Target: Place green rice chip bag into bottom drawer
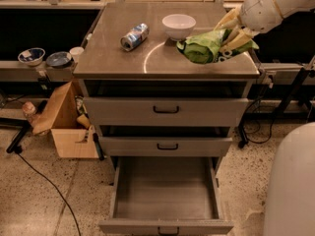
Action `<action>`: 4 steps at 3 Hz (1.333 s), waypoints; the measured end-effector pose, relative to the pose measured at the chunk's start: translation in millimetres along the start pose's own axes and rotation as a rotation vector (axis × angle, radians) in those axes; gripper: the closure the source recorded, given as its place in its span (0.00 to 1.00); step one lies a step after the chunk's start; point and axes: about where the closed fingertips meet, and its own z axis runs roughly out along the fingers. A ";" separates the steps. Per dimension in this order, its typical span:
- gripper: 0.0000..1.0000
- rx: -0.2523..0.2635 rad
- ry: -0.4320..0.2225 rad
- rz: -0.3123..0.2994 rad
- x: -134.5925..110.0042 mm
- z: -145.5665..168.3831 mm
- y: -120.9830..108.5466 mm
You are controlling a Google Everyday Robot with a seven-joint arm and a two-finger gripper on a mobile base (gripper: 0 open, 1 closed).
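The green rice chip bag point(204, 46) is a crumpled bright-green bag over the right part of the cabinet top, held in my gripper point(230, 36). The cream fingers point(237, 40) close around its right end, and the bag hangs just above the surface. My arm comes in from the upper right. The bottom drawer point(166, 215) is pulled out below the two shut upper drawers, and its flat grey floor is bare.
A white bowl point(178, 25) stands just left of and behind the bag. A blue-silver can point(134, 36) lies on its side on the cabinet top point(113, 58). An open cardboard box point(69, 127) sits on the floor left of the cabinet. My white base point(293, 186) is at lower right.
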 end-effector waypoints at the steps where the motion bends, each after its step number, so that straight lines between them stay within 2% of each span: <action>1: 1.00 0.008 0.000 -0.003 -0.7 3.4 -4.1; 2: 1.00 0.010 0.021 0.010 -2.2 1.5 -1.1; 3: 1.00 0.016 0.051 0.056 -4.3 -10.0 15.3; 4: 1.00 0.026 0.099 0.113 -4.4 -17.1 42.7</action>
